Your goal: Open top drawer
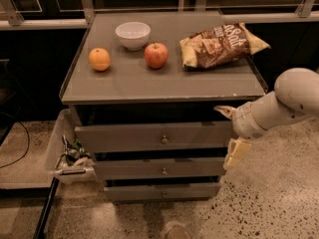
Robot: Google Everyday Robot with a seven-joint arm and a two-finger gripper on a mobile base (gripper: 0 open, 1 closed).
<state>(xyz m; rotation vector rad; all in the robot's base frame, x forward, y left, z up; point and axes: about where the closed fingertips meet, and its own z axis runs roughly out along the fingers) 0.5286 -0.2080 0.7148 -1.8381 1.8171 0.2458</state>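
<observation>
1. The wide grey flat-fronted top drawer (124,136) sat directly under the counter slab, uppermost of three fronts, with its small round metal knob (164,140) at centre.
2. The cream two-finger tool (230,132) hung at 3 o'clock from that knob, at the right end of the drawer front. It was released and grasped nothing: one finger (224,110) pointed up near the counter edge and the other (236,153) reached down beside the next front. Whether it touched the drawer could not be told.
3. At 6 o'clock from the top drawer sat a narrower grey middle drawer (129,169) and a narrower grey bottom drawer (134,191).
4. The flat grey counter (149,86) carried a round red apple (156,55) at 12 o'clock from the knob. A white ceramic bowl (133,35) stood behind the apple. A round orange fruit (99,59) lay toward 11 o'clock, and a crinkled brown snack bag (222,45) toward 1 o'clock.
5. At 9 o'clock from the drawers, a pale plastic bin (55,143) rested on the speckled floor (269,203).
</observation>
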